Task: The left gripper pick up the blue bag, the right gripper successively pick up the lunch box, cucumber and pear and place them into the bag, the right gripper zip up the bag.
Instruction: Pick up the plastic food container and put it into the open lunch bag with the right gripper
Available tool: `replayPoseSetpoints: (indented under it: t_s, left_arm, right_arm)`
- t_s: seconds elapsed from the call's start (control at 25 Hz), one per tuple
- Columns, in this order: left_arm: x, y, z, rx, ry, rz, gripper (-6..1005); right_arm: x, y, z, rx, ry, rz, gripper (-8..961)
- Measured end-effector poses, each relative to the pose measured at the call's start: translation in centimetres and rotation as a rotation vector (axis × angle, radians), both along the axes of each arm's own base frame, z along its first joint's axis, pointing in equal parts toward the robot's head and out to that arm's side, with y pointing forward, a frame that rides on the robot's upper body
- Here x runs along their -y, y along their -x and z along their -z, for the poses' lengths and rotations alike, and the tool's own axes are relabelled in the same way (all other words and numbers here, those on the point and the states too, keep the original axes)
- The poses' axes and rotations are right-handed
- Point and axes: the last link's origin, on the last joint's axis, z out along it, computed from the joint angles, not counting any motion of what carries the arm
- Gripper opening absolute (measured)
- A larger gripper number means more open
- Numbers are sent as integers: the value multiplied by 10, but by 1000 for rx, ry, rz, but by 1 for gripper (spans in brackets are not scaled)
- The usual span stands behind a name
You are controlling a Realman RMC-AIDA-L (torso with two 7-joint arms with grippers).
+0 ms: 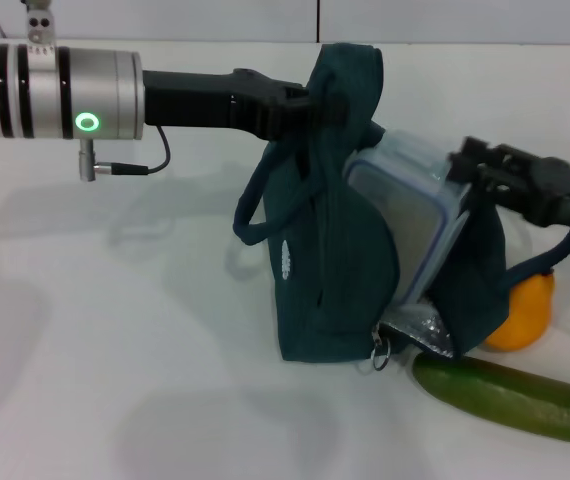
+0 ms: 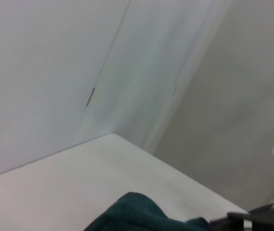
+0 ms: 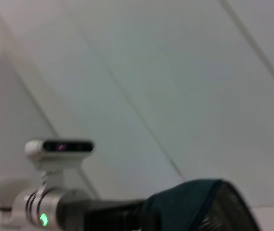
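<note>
The blue bag [image 1: 330, 260] stands on the white table with its top held up by my left gripper [image 1: 317, 102], which reaches in from the left and is shut on the fabric. The clear, blue-rimmed lunch box [image 1: 405, 215] leans tilted in the bag's open side, its lower part inside. My right gripper [image 1: 468, 165] comes from the right and is part open at the box's upper corner. The orange-yellow pear [image 1: 521, 312] sits just behind the bag's right side. The cucumber [image 1: 510, 396] lies on the table in front of it. Bag fabric [image 2: 137, 214] [image 3: 199, 207] shows in both wrist views.
One bag handle [image 1: 250, 205] loops out to the left and the zipper pull [image 1: 381, 352] hangs at the bottom front corner. The table [image 1: 115, 350] is white, with a wall behind it. In the right wrist view the left arm's silver wrist [image 3: 43, 219] shows its green light.
</note>
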Motion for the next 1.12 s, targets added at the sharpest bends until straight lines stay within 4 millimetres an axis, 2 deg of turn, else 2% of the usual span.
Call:
replayPoseSetpoints:
  t_s: [0.28,0.52,0.64,0.8,0.92,1.04,1.12]
  left_arm:
    - [0,-9,-6,21,28,25,77]
    - [-1,-11,-7,23,30,32,77]
    - [-2,-11,-9,21,26,33,77]
    - [-1,-4,-11,15,17,17,77]
    - [0,0,-12,11,10,11,77]
    - [0,2,-12,9,7,8,77]
    - [0,2,-12,10,8,9,77]
  right_arm:
    - [-3,20,13,24,26,-77,613]
    - [-1,24,11,14,28,-105,612]
    - [3,22,-1,-17,18,-128,612]
    - [14,4,-33,-89,-58,-106,610]
    - [25,-19,-54,-106,-125,-46,606]
    - [36,-43,-68,-103,-189,41,602]
    - [41,-59,-69,-83,-211,116,600]
